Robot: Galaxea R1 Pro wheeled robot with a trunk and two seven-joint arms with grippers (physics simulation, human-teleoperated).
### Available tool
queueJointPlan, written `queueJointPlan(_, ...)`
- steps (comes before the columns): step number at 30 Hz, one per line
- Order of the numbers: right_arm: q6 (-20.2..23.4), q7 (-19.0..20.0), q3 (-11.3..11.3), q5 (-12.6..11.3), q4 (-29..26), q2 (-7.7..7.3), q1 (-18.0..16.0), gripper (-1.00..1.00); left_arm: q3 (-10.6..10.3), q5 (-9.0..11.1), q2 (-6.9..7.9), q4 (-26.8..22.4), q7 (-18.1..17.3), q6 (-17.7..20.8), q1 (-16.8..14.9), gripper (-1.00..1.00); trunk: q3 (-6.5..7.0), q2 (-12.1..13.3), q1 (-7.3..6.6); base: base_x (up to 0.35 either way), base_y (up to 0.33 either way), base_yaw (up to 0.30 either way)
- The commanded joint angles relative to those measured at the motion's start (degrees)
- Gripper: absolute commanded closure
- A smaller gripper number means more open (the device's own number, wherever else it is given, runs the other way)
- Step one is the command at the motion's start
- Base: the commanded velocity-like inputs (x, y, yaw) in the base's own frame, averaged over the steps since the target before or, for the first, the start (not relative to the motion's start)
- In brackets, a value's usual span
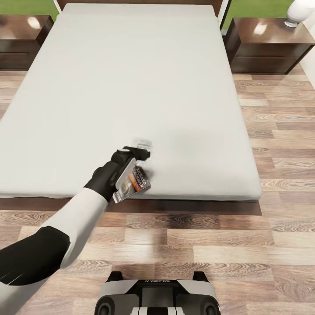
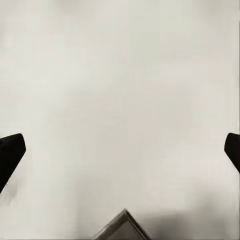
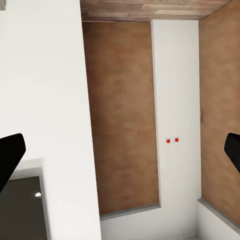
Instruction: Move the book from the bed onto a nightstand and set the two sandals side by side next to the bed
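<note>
Bed (image 1: 131, 78): large pale grey mattress on a dark wooden frame, standing on wood-plank floor (image 1: 227, 245). Paperback book (image 1: 131, 183): near the bed's foot edge, left of its middle, tilted up on edge against the left gripper (image 1: 136, 154) instead of lying flat; whether it is lifted clear of the mattress cannot be told. Left gripper: over the mattress just beyond the book; in the left wrist view its fingertips (image 2: 10, 152) stand wide apart with bare mattress between them and a book corner (image 2: 122, 227) at the frame's edge, so the jaws read as spread, not pinching the cover. Right gripper (image 3: 120, 155): fingers spread, facing white and brown wall panels. Nightstands: one at the bed's head on the left (image 1: 24, 39), one on the right (image 1: 267, 43) carrying a white lamp (image 1: 299, 12). Step in hand, by judgement: securing the book. Next move calls for closing on the cover firmly, then carrying it to a nightstand top.
</note>
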Motion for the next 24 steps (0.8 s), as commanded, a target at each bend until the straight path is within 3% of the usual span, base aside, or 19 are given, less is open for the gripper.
queueJointPlan(1,0.13,-0.2,-0.44,0.6,0.05,-0.01,0.0,-1.0,-0.16,0.67,0.05,-0.41,0.88,0.22,-1.0,-1.0,-0.02,-0.02,0.01,0.0,0.0,0.0)
queueJointPlan(7,0.13,-0.2,-0.44,0.6,0.05,0.0,0.0,-1.0,-0.08,0.73,0.09,-1.8,3.96,0.32,-4.94,-1.0,-0.02,-0.02,0.01,0.0,0.0,0.0)
queueJointPlan(14,0.13,-0.2,-0.45,0.6,0.05,0.0,0.0,-1.0,-0.04,0.67,0.13,-3.17,6.43,0.4,-6.21,-1.0,-0.02,-0.02,0.01,0.0,0.0,0.0)
queueJointPlan(24,0.13,-0.2,-0.47,0.6,0.05,-0.01,0.0,-1.0,0.01,0.58,0.56,-3.88,7.04,0.91,-8.28,-1.0,-0.02,-0.02,0.01,0.0,0.0,0.0)
